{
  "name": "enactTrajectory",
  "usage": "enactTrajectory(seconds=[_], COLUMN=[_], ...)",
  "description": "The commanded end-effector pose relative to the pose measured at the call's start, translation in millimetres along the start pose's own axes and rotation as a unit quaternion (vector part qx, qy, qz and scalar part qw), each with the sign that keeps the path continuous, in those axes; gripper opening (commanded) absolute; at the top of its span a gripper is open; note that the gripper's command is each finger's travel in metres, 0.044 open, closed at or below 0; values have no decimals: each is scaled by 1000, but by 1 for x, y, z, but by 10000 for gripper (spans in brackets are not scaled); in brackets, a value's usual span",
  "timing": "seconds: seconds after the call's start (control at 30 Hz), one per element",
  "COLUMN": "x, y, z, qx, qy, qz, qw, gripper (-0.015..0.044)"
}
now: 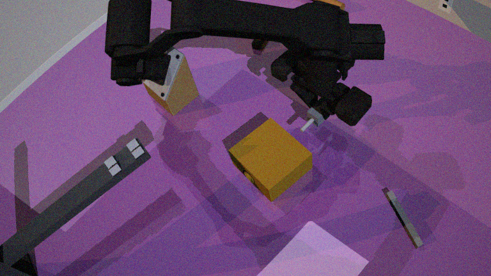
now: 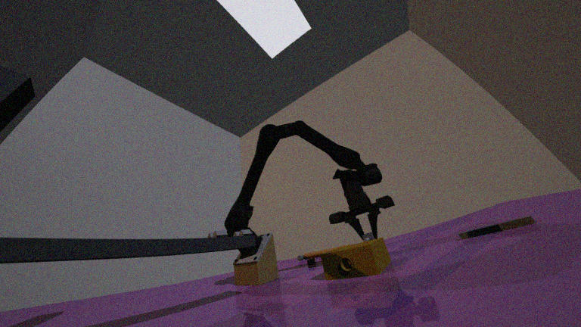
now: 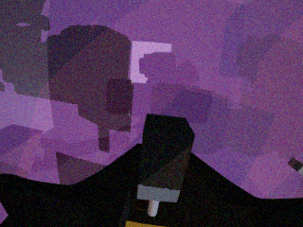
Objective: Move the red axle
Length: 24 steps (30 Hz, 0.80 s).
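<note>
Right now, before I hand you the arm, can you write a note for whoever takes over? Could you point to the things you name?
End effector (image 1: 315, 112) (image 2: 368, 235) (image 3: 161, 151): shut on the grey pin tool (image 1: 314, 115) (image 2: 368, 236) (image 3: 157, 193), close to the yellow block (image 1: 269, 151) (image 2: 380, 251); contact unclear.
Job's things: yellow block, apparently the beam, on the purple surface, round opening in one side. Red axle not discernible. V-blocks (image 1: 135, 142) (image 1: 110, 161), light-coloured, on the dark bracket (image 1: 72, 200) (image 2: 128, 250).
Done: tool in grip; axle removal unconfirmed.
Left: axle out with beam in place, axle into V-blocks, end effector open, arm touching nothing.
</note>
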State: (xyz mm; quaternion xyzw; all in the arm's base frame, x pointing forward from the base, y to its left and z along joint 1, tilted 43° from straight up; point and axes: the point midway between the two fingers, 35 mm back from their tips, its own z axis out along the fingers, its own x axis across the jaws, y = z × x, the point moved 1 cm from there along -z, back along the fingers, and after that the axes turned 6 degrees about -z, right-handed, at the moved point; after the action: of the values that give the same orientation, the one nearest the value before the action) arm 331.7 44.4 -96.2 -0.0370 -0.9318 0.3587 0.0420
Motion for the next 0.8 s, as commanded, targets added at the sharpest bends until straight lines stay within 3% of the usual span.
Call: enactTrajectory(seconds=[0.0,0.77], x=[1,4], y=[0,-12], z=[7,25], qx=[2,3], qy=[-1,-1], qz=[-3,-3], qw=[1000,1000], gripper=[0,0])
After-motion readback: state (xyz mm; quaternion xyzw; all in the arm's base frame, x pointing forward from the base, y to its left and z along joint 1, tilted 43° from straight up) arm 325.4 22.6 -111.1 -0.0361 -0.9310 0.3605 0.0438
